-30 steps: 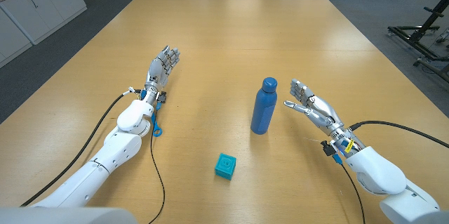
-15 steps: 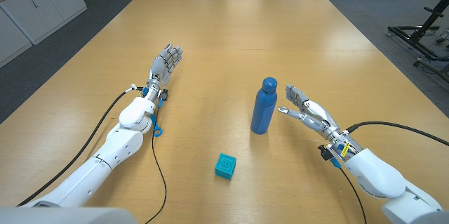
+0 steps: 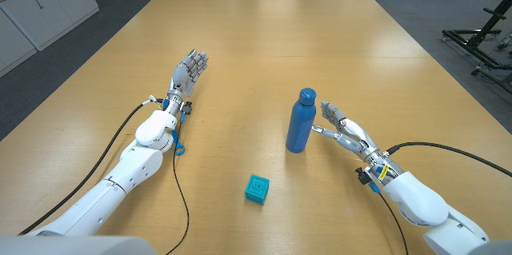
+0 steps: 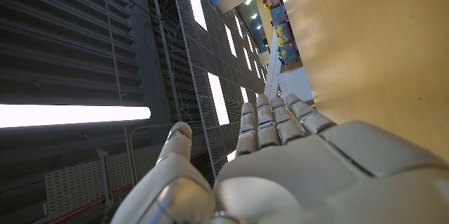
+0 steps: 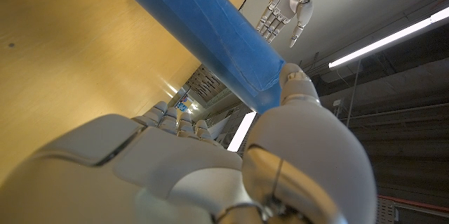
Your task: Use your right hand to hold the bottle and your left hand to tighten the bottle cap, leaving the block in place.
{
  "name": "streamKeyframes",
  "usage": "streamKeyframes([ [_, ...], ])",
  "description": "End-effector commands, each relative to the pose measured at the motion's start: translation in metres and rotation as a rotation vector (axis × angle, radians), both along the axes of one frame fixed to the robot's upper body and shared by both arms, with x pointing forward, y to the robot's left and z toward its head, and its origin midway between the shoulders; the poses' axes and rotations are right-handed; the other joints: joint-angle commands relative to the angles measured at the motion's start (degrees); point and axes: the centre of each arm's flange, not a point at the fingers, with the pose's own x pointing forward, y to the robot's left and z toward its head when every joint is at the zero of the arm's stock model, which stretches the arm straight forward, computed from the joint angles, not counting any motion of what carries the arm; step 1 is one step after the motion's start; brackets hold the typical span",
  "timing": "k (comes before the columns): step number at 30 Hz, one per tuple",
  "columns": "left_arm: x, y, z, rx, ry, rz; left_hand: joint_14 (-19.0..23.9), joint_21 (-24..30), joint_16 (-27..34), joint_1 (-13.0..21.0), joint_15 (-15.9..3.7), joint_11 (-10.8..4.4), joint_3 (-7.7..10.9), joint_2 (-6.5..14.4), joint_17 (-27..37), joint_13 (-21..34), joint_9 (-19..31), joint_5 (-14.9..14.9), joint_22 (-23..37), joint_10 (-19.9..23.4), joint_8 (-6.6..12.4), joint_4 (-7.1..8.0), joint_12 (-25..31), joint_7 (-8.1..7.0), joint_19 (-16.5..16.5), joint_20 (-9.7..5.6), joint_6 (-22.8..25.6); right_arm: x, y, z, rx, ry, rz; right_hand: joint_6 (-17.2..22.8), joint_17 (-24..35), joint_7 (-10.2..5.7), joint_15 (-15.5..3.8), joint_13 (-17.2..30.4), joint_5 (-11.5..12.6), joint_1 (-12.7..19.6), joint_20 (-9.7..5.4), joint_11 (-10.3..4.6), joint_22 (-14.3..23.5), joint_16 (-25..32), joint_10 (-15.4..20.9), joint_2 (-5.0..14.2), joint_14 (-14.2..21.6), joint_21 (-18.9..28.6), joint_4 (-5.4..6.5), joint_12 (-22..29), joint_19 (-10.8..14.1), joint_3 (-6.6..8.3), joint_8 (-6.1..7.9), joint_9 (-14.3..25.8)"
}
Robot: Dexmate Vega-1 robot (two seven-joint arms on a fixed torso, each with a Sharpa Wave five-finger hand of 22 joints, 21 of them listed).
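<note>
Worktop point(image 3: 264, 39): wooden, wide. Bottle point(image 3: 301, 121) upright mid-worktop, long axis vertical, cap on top. Right hand point(image 3: 344, 127) just beside bottle on its right side, fingers spread, nothing gripped; a fingertip at bottle wall, contact unclear. Left hand point(image 3: 186, 73) well apart on far-left side, fingers extended, empty. Block point(image 3: 257, 188) nearer robot, apart from bottle. Cap tightness not discernible.

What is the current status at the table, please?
Right hand open, fingers at the bottle, no grip yet. Left hand open, well clear. Bottle upright, cap on. Block nearer the robot, not in the way.
</note>
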Motion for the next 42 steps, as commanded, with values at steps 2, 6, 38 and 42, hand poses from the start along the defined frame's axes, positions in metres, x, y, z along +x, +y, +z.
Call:
streamKeyframes([
  [2,-0.005,0.002,0.005,0.009,-0.002,0.004,0.5,0.1,-0.2,-0.1,-0.04,0.28,0.5,0.5,0.1,0.0,0.2,0.1,0.1,0.5,0.0,0.02,0.1,0.07,0.6,-0.31,0.5,0.014,0.008,-0.005,-0.003,-0.002,-0.019,-8.7,0.2,3.0,-0.44,0.0,0.3,-0.6,0.08,-0.28,0.1,0.6,-7.6,-0.03,-9.1,0.3,-0.06,0.5,0.7,-0.38,0.65,0.2],
  [6,-0.005,0.003,0.004,0.011,0.008,0.004,0.5,0.1,-0.2,-0.1,-0.03,0.25,0.49,0.5,0.1,0.0,0.2,0.0,0.1,0.5,-0.03,0.02,0.1,0.11,0.6,-0.27,0.5,0.017,0.01,-0.004,-0.003,-0.007,-0.02,-8.5,0.2,2.99,-0.44,0.0,0.4,-0.6,0.16,-0.24,0.1,0.6,-7.4,0.0,-9.1,0.2,-0.03,0.5,0.7,-0.43,0.69,0.2],
  [38,-0.002,0.01,-0.004,0.006,0.043,0.023,0.9,0.0,-0.3,-0.2,0.18,0.5,0.58,0.7,0.1,0.0,0.3,0.1,0.1,0.9,-0.02,0.02,0.1,0.28,0.7,-0.25,1.0,0.03,0.031,0.0,-0.052,0.002,0.014,-5.3,0.0,1.94,-0.97,-0.1,-0.4,-0.5,0.27,-1.06,0.0,1.5,-3.9,0.8,-6.0,0.8,-0.05,1.7,3.8,-0.43,1.56,0.1],
  [42,-0.001,0.009,-0.005,0.006,0.045,0.019,1.0,0.1,-0.3,-0.2,0.2,0.52,0.6,0.7,0.1,0.0,0.3,0.1,0.1,0.9,-0.03,0.03,0.0,0.28,0.7,-0.22,1.1,0.032,0.034,0.0,-0.059,0.01,0.022,-4.8,0.0,1.81,-1.12,-0.1,-0.6,-0.4,0.27,-1.23,0.0,1.6,-3.5,0.92,-5.4,0.9,-0.1,1.8,4.3,-0.39,1.69,0.0],
])
